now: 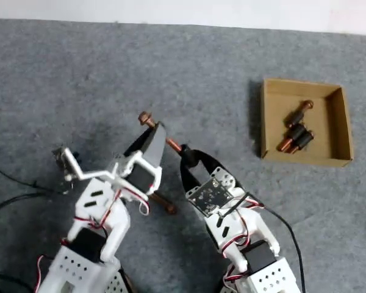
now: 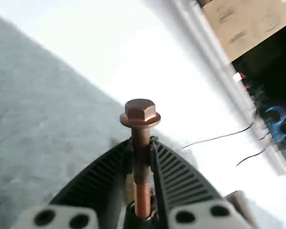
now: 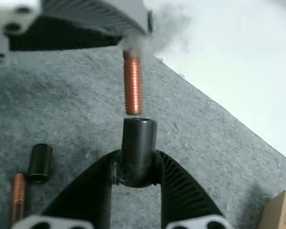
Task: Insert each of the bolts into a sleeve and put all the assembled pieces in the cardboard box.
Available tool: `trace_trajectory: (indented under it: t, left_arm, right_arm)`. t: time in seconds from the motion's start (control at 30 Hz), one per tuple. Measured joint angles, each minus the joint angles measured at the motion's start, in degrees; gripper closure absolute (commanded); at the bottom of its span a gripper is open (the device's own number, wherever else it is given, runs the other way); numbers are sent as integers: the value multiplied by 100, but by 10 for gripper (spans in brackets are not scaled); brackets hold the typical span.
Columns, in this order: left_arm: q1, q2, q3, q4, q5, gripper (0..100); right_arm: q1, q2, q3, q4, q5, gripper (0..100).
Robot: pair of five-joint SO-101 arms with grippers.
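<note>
Copper bolt is clamped by its shank in the left gripper, jaws tight on it. Its threaded tip hangs just short of the mouth of the sleeve, which the right gripper grips firmly. Insertion is the step in hand. Next, the tip must line up with the bore and slide in. Three assembled pieces lie in the box. A spare bolt and spare sleeve wait on the table.
</note>
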Motion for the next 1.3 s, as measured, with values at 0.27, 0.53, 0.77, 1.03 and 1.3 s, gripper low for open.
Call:
trace_trajectory:
  t: [0.27,0.53,0.77,1.03,1.3]
  left_arm:
    - [484,-1240,545,-141,9,993]
    - [158,-1248,545,-97,9,993]
    - [141,-1248,545,-79,9,993]
    - [53,-1257,545,448,18,993]
    - [53,-1257,545,633,-9,993]
  right_arm:
    - [9,0,0,9,0,993]
    - [9,-18,0,9,0,993]
    - [9,-18,0,-88,0,993]
    - [-114,-44,0,-132,0,993]
    - [-334,-53,0,-132,0,993]
